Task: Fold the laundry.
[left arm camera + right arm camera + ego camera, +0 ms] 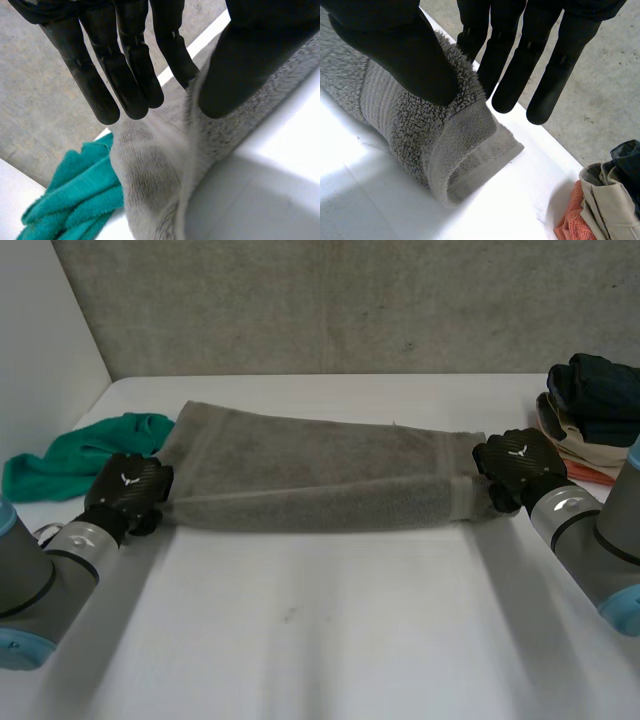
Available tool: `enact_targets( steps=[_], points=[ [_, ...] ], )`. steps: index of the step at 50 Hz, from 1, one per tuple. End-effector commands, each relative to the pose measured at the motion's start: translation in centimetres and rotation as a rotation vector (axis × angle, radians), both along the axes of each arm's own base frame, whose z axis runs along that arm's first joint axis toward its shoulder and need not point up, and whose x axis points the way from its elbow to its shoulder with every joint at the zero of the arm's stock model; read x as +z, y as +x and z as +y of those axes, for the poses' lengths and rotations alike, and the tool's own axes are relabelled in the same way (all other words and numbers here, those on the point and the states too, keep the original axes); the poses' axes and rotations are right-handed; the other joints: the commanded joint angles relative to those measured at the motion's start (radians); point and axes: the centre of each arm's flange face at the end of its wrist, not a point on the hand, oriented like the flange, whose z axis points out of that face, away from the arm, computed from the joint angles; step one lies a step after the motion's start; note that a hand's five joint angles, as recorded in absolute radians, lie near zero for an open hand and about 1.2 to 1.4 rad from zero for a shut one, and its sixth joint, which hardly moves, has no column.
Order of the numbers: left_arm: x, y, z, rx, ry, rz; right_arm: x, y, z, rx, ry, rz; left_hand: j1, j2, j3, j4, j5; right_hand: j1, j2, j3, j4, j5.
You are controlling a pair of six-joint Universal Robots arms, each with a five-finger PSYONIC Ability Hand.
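In both hands (128,490) (518,465), seemingly: towel (320,475).

Head view: from between and behind the arms (45,575), down over the tabletop (320,640) toward the wall (350,310). Left wrist view: close along the left hand (132,65), over one towel (150,175) end toward the teal cloth (75,200). Right wrist view: close along the right hand (515,65), over the other end toward the clothes pile (610,205). Both ends shared with head view.
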Motion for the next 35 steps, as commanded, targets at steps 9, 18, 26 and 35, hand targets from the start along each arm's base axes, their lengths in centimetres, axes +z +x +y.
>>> enact_targets(
  steps=[9,18,26,35],
  points=[
    [-1.2,2.3,-1.0,0.042,0.087,0.021,0.2,-0.9,-0.8,-0.029,-0.005,-0.006,-0.386,-0.402,-0.402,-0.403,-0.400,0.299,0.221,0.208,0.198,0.204],
    [-2.0,3.6,-2.0,0.080,0.101,0.012,0.1,-0.9,-0.8,-0.030,-0.003,-0.002,-0.360,-0.376,-0.375,-0.377,-0.374,0.299,0.221,0.208,0.198,0.204],
    [-1.9,3.7,-2.4,0.082,0.096,0.012,-0.1,-1.0,-0.9,-0.039,0.000,0.000,0.092,0.075,0.076,0.074,0.077,0.299,0.221,0.208,0.198,0.204],
    [-2.4,3.3,-0.9,0.069,0.171,-0.009,0.1,-1.1,-0.5,-0.037,0.025,0.014,0.342,0.325,0.326,0.324,0.327,0.299,0.221,0.208,0.198,0.204]
  ],
)
